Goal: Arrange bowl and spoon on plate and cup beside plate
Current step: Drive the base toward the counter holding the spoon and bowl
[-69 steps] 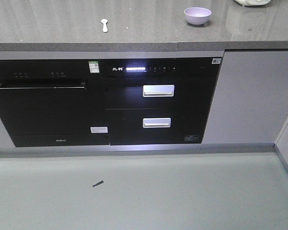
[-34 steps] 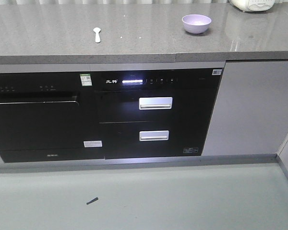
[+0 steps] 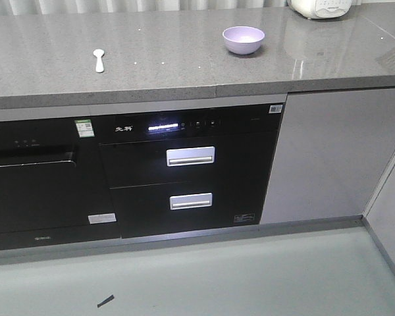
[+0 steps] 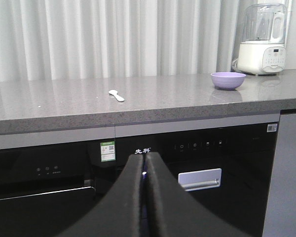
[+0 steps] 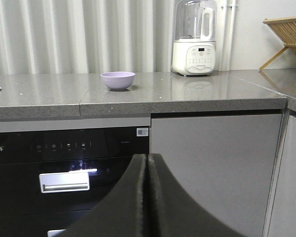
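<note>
On the counter (image 3: pixel 39 72) the bowl (image 3: pixel 243 39) sits well right of the spoon (image 3: pixel 99 60). Only the wrist views show the left gripper (image 4: pixel 144 159) and right gripper (image 5: pixel 147 158) (fingers pressed together, holding nothing), level and facing the counter's front. The right view alone shows a wooden rack (image 5: pixel 286 34).

The bowl (image 3: pixel 243 39) is plain lavender and the spoon (image 3: pixel 99 60) looks almost white. The countertop (image 3: pixel 151 66) is grey with fine pale speckles. The appliance front (image 3: pixel 184 178) is glossy black with silver handles (image 3: pixel 191 156) and a green and white sticker (image 3: pixel 84 127). The curtain (image 4: pixel 113 39) is white, the blender (image 5: pixel 194 57) cream with a clear jug. My left pincer (image 4: pixel 144 160) and my right pincer (image 5: pixel 147 158) are both matt black
</note>
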`<state>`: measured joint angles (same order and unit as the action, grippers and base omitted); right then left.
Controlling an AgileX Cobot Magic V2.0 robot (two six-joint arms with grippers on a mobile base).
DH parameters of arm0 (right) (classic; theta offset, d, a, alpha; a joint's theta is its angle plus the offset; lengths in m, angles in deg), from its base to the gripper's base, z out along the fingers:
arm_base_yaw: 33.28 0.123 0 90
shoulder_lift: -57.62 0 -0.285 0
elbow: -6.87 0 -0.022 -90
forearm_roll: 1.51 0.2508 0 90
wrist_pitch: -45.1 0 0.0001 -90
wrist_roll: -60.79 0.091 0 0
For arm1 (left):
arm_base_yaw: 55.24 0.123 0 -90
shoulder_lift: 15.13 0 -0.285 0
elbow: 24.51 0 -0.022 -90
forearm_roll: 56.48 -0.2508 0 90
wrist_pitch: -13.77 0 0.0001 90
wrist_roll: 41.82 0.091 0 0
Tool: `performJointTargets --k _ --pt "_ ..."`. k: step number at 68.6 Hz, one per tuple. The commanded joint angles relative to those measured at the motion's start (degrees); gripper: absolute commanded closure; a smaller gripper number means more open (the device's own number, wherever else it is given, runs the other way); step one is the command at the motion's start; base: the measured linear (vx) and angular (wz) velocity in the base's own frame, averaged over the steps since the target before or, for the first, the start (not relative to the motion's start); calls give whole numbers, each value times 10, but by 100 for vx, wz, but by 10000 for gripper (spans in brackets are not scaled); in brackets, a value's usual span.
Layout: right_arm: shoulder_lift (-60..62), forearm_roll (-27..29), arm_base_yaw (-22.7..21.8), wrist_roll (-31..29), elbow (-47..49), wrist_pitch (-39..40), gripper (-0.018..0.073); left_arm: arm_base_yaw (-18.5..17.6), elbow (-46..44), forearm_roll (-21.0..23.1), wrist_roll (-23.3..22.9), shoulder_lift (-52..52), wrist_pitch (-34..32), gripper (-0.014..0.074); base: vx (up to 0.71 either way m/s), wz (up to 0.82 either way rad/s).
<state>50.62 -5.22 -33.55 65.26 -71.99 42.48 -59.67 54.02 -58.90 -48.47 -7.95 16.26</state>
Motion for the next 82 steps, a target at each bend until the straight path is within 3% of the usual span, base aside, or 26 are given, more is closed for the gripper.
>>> performJointTargets --k 1,82 --pt "4 -4 0 -1 -5 41 566 -3 -10 3 -4 -8 -43 603 13 -10" --pt "4 -4 0 -1 -5 41 566 -3 -10 3 -4 -8 -43 603 16 5"
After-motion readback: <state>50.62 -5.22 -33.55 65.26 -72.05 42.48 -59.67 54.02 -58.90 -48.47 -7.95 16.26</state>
